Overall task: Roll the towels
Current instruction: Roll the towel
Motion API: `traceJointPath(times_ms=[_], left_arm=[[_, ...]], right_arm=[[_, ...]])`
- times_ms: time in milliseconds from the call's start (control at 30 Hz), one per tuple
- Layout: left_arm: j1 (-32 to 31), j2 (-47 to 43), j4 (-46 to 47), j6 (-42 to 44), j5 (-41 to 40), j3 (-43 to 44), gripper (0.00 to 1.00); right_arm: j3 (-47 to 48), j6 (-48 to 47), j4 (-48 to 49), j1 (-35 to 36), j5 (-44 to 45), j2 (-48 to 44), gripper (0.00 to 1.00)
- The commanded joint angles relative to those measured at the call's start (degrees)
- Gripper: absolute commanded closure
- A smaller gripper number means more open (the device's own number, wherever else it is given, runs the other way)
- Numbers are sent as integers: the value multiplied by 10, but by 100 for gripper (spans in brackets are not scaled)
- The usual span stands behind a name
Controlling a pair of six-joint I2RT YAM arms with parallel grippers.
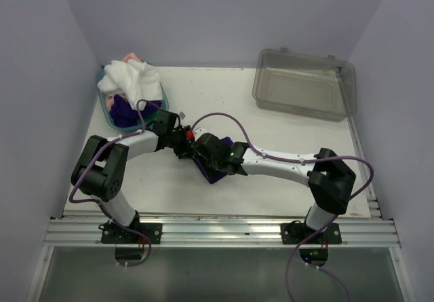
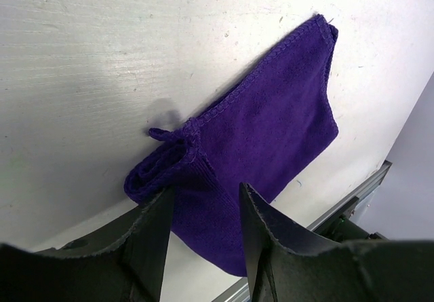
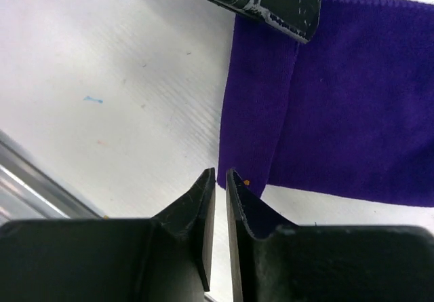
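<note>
A dark purple towel lies on the white table between my two grippers, with one end rolled up a short way. My left gripper is open, and its fingertips straddle the towel next to the rolled end. My right gripper is shut to a thin slit with nothing seen in it, its tips at the towel's near corner. A white towel, a peach-pink towel and another purple one are heaped in the basket.
The teal basket stands at the back left. A clear grey bin stands at the back right. A metal rail runs along the table's near edge. A left finger shows at the top of the right wrist view.
</note>
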Motion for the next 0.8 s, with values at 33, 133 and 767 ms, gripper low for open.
traceJointPath(times_ms=[33,133,767], left_arm=[[-1,1,-6,13,-9,22,52],[0,1,-6,13,-10,23,53],[-1,-17,15,0,-1,1,51]], right_arm=[[17,-10,-1,1,33,33,77],[15,-8,5,2,42,52,69],[-28,12,50,3,59,102,56]])
